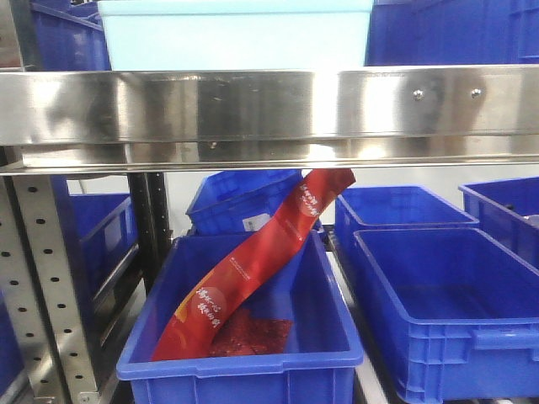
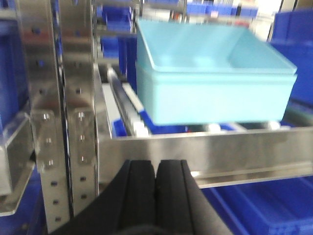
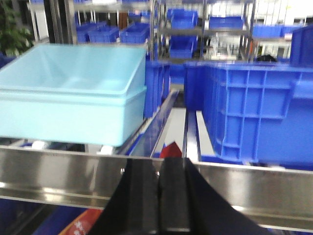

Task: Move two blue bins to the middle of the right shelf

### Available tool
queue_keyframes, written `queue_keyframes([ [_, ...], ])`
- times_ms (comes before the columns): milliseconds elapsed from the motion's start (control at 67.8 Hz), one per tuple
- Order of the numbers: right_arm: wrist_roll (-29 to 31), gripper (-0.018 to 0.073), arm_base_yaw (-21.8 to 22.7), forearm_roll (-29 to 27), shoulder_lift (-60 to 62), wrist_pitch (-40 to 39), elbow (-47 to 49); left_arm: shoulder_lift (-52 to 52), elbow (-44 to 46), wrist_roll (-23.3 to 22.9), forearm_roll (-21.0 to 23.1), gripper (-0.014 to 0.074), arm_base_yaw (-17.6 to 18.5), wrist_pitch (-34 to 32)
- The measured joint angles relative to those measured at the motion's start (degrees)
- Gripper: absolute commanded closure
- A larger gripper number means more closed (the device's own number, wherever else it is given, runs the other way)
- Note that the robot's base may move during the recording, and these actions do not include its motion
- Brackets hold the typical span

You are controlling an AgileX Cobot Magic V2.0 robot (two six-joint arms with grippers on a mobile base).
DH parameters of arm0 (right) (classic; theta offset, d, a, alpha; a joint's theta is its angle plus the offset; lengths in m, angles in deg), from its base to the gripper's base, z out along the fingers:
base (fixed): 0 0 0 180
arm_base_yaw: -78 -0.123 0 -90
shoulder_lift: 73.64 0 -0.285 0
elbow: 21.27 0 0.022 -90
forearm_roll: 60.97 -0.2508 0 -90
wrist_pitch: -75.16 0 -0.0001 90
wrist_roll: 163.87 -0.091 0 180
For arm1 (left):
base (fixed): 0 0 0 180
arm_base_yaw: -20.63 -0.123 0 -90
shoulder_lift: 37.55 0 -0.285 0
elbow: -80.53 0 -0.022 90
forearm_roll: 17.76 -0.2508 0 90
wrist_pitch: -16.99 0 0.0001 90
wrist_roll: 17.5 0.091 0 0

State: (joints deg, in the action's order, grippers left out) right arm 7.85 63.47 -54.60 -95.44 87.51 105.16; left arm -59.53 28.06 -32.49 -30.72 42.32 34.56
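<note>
the left gripper (image 2: pixel 155 183) sits low before the shelf with its two black fingers pressed together on nothing, just in front of the steel front rail (image 2: pixel 205 152) of the shelf. the right gripper (image 3: pixel 159 193) is likewise closed flat, fingers touching, empty, in front of the same rail. behind the rail, on the roller level, stand the pale blue bins (image 2: pixel 215 81), one nested inside the other so that two rims show, set close to the front edge and toward the left upright post (image 2: pixel 63 98); in the right wrist view the stack (image 3: pixel 73 93) fills the left half of the level, and in the front view only its pale wall (image 1: pixel 236 38) shows above the rail. to the right of the stack on the same level stands a dark blue crate (image 3: pixel 259 112), with a gap and a guide strip between them, and more dark crates crowd behind. the rail runs straight across between both grippers and the bins. on the level below, a dark blue crate (image 1: pixel 244 362) at the front edge holds a long red packet (image 1: pixel 253 261) leaning up out of it toward the rail, with another dark crate (image 1: pixel 446 311) beside it on the right.
</note>
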Motion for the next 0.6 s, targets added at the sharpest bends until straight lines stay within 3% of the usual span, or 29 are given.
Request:
queue_keyframes([
  [605, 0.1, 0.0721, 0.0, 0.1, 0.4, -0.1, 0.0, 0.9, 0.0, 0.0, 0.0, 0.0707, 0.0, -0.2],
])
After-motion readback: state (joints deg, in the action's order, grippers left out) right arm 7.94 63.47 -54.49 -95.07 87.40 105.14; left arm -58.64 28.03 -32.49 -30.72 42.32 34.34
